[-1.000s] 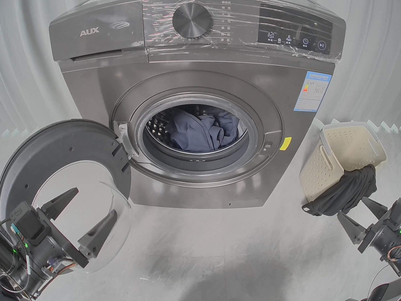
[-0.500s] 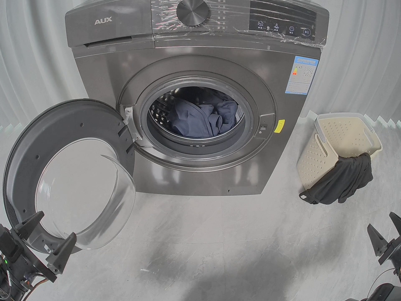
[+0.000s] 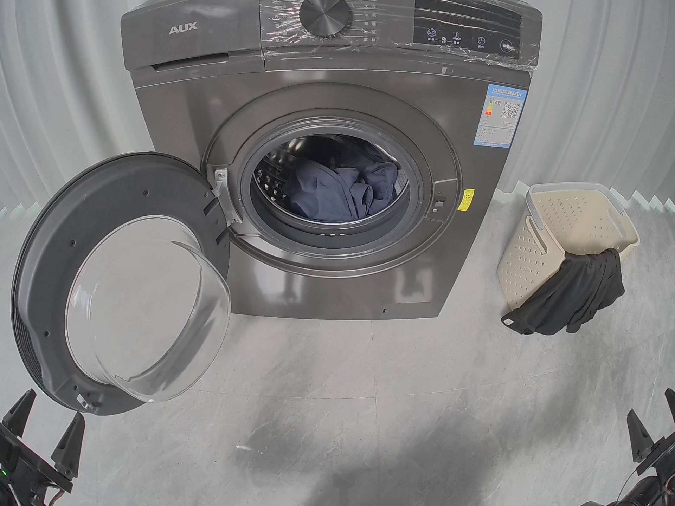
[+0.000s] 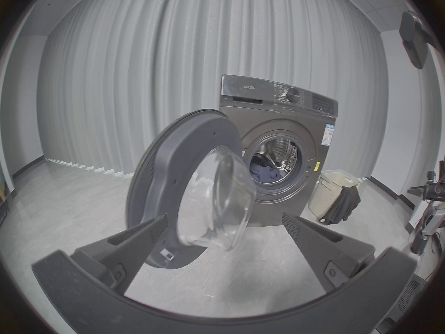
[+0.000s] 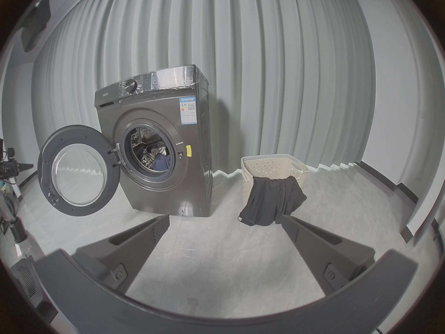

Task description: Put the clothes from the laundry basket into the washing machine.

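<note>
Holding left gripper point(image 3: 53, 410), right gripper point(image 3: 654, 416) spread, empty; aiming right at dark garment point(image 3: 576, 293), five o'clock on laundry basket point(image 3: 524, 261) rim; pinching probably thickest fold.

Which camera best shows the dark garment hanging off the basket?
The right wrist view: the dark garment faces it squarely, draped over the basket's front rim. The head view sees it obliquely from above; the left wrist view, far off and small.
</note>
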Robot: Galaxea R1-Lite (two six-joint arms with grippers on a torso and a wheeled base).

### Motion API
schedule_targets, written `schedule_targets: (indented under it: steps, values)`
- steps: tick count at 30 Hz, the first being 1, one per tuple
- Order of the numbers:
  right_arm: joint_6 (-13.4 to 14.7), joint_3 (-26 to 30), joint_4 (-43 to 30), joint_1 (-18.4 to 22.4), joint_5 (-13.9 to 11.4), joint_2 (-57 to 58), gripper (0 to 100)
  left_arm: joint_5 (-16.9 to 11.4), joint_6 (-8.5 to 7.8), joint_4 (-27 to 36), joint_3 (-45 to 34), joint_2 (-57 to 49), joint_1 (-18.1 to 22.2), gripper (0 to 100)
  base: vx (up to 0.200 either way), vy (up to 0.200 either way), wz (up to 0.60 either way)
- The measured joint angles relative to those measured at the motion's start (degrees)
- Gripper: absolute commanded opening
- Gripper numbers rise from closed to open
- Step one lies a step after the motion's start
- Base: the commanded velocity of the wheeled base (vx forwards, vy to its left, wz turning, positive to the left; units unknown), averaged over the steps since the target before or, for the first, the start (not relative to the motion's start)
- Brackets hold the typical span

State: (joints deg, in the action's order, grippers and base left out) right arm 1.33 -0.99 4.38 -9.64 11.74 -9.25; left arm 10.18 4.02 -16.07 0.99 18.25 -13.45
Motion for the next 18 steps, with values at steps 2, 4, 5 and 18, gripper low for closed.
schedule_targets:
  steps: [2, 4, 5, 18]
  values:
    - [-0.18, 0.00, -0.30, 0.46, -0.66, 1.24, 100, -0.94, -0.01, 2.19, 0.00, -2.27, 2.40, 100, 0.000, 0.000, 0.00]
    - [-0.79, 0.00, -0.52, 0.72, -0.85, 2.01, 100, -1.56, -0.12, 4.13, 0.00, -4.12, 4.30, 100, 0.000, 0.000, 0.00]
    - [-1.71, 0.00, -0.57, 1.00, -0.88, 2.45, 100, -1.84, -0.28, 5.58, 0.02, -5.41, 5.55, 100, 0.000, 0.000, 0.00]
    - [-4.77, -0.02, -1.05, 7.67, -4.11, 5.67, 100, -4.99, -2.30, 12.21, 0.02, -15.66, 12.79, 100, 0.000, 0.000, 0.00]
